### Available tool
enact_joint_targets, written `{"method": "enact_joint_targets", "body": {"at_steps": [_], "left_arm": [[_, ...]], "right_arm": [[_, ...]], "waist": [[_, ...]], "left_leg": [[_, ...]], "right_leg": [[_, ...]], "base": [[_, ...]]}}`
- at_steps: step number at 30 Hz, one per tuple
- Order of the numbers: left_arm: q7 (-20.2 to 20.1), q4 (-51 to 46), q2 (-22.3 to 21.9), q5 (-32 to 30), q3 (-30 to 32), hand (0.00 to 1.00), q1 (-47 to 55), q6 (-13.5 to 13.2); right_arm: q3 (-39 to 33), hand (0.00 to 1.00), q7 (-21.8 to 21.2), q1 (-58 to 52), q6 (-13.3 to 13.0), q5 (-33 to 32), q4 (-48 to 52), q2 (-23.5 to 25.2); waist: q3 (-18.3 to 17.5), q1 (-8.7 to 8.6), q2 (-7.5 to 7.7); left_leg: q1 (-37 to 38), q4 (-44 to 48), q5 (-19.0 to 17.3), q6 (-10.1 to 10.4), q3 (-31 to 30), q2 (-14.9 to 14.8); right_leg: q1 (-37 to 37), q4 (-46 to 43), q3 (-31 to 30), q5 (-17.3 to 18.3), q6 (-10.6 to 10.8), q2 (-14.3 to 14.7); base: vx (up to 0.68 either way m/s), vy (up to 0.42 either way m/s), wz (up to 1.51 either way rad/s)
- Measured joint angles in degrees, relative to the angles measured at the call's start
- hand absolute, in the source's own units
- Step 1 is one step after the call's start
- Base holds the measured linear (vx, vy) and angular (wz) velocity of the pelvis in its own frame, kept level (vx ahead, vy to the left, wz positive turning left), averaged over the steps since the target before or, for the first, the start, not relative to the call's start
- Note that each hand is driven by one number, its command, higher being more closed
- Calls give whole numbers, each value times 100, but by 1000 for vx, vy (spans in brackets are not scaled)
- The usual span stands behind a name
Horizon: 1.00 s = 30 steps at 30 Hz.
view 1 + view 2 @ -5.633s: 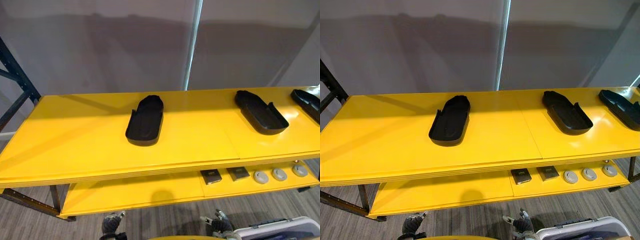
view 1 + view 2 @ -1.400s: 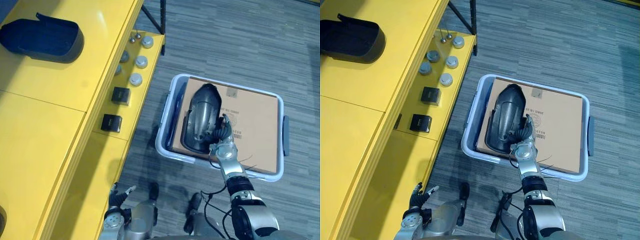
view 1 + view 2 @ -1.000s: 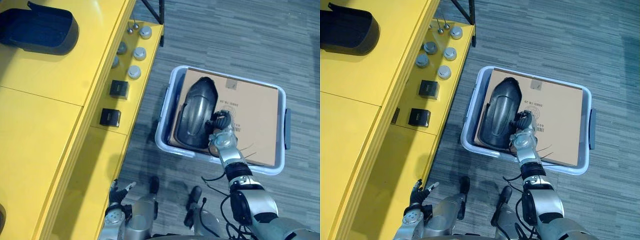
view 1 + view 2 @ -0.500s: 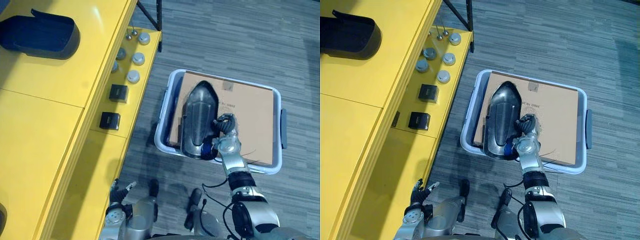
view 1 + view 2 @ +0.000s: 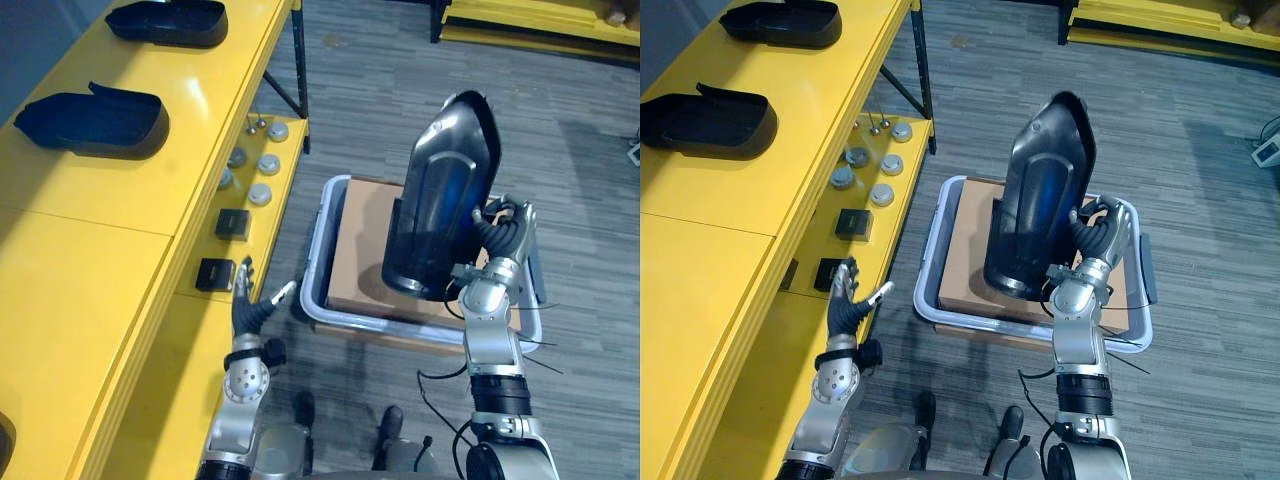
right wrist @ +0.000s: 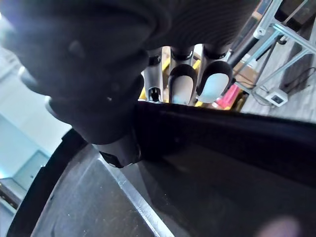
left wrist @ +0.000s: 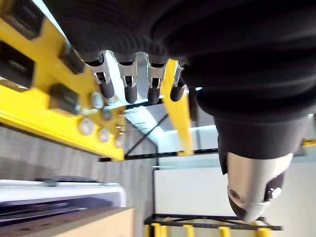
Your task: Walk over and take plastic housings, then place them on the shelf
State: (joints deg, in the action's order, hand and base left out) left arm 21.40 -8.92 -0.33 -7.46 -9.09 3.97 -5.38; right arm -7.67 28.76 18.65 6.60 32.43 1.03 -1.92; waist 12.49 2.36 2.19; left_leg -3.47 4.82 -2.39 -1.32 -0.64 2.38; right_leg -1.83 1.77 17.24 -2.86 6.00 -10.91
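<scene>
Just ahead of you, your left hand (image 5: pixel 248 305) hangs open beside the yellow shelf's (image 5: pixel 90 230) lower front edge. Your right hand (image 5: pixel 490 285) is curled round the rim of the glossy black plastic housing (image 5: pixel 440 190), now lifted clear of the cardboard-lined grey bin (image 5: pixel 312 300). The pick looks done and placing remains. Farther along, two matching black housings (image 5: pixel 95 120) occupy the shelf's far end, so aim nearer.

Cardboard (image 5: pixel 362 250): partly behind the held housing (image 5: pixel 445 190)
Lower-shelf round pieces (image 5: pixel 260 193): too small to identify
Corner housing (image 5: pixel 4 440): cut by edge
</scene>
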Motion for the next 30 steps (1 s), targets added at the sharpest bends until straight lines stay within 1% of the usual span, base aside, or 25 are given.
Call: {"method": "enact_joint_targets", "body": {"at_steps": [6, 8, 11, 13, 15, 19, 20, 22, 26, 29, 30], "left_arm": [[0, -216, -3, -39, -577, 0, -346, -28], [-5, -215, -2, -63, -753, 0, -367, -27], [-8, -171, -4, -66, -1222, 0, -472, -22], [-10, -104, -7, -72, -1429, 0, -615, -10], [69, -21, -75, -72, -1430, 0, -688, -3], [146, 99, -63, -72, -1469, 0, -774, 16], [216, 243, -62, -73, -1517, 100, -786, 21], [277, 382, -58, -72, -1547, 100, -795, 82], [375, 574, -54, -68, -1576, 100, -953, 248], [408, 695, -11, -38, -1581, 100, -1028, 290], [399, 731, 24, 2, -1606, 100, -1031, 317]], "right_arm": [[490, 100, -1, -3, -11, 149, 439, 232], [695, 100, -2, 1, -51, 178, 522, 306], [1122, 100, -9, 1, -96, 190, 532, 464], [1355, 100, -23, 2, -155, 190, 538, 515], [1420, 100, 9, 2, -156, 187, 579, 590], [1543, 100, 23, 19, -157, 185, 925, 595], [1581, 100, 25, 19, -158, 178, 939, 595], [1705, 100, 33, 18, -161, 170, 947, 593], [1804, 100, 35, 18, -192, 120, 1029, 589], [2071, 100, 8, 10, -360, 53, 1110, 509], [2231, 100, -22, 7, -454, -40, 1161, 490]], "waist": [[-205, -13, 9], [-271, -15, 12], [-417, -23, 12], [-484, -29, 13], [-543, -30, 15], [-576, -70, 28], [-662, -113, 43], [-751, -163, 59], [-775, -172, 75], [-781, -186, 79], [-783, -192, 76]], "left_leg": [[145, -39, 0, -1, 38, -15], [156, -48, 0, -1, 69, -18], [205, -90, 0, -1, 111, -17], [212, -93, 0, -1, 121, -16], [214, -95, 0, -1, 125, -15], [228, -97, 1, -1, 145, 6], [228, -106, 2, -2, 144, 6], [235, -119, 2, -2, 151, 5], [247, -117, 7, -7, 176, 3], [261, -117, 14, -3, 182, -3], [271, -118, 14, -3, 197, -7]], "right_leg": [[-96, 0, -40, 0, 0, -5], [-91, 0, -67, 0, 0, -5], [-96, -4, -117, 1, -2, -4], [-95, -5, -131, 1, -2, -2], [-94, -4, -136, 1, -2, -2], [-96, -8, -154, 1, -2, -2], [-94, -7, -153, 1, -2, -2], [-92, -6, -162, 1, -2, -2], [-91, -7, -187, 2, -3, -1], [-89, -23, -197, 6, -9, 1], [-83, -37, -217, 15, -23, 2]], "base": [[-7, 2, -2], [-34, 10, -8], [-31, 10, -8], [-7, 5, -2], [0, 0, 0], [0, 0, 0], [0, 0, 0], [0, 0, 0], [-16, 2, -3], [-23, 1, -2], [-19, 2, -5]]}}
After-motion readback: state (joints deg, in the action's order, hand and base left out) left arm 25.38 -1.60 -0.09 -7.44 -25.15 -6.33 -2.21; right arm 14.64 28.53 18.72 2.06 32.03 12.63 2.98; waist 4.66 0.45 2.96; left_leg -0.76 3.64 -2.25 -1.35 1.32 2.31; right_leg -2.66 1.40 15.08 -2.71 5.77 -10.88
